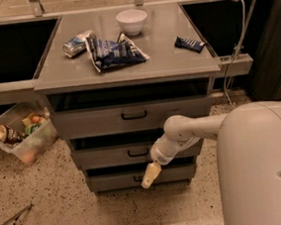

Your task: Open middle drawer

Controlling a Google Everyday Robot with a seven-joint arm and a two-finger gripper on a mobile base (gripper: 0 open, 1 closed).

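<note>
The middle drawer (105,157) is a grey metal front with a small black bar handle (138,153), between a taller top drawer (91,121) and a smaller bottom drawer (112,181). A dark gap shows above each front. My gripper (150,176) hangs at the end of the white arm (192,129). It points down and left, just below and right of the middle handle and in front of the bottom drawer. It is not on the handle.
On the cabinet top (165,62) lie a white bowl (131,20), a blue chip bag (117,49), a can (76,43) and a dark snack bar (189,43). A plastic bin of food (21,133) sits on the floor at left. My white body (262,167) fills the lower right.
</note>
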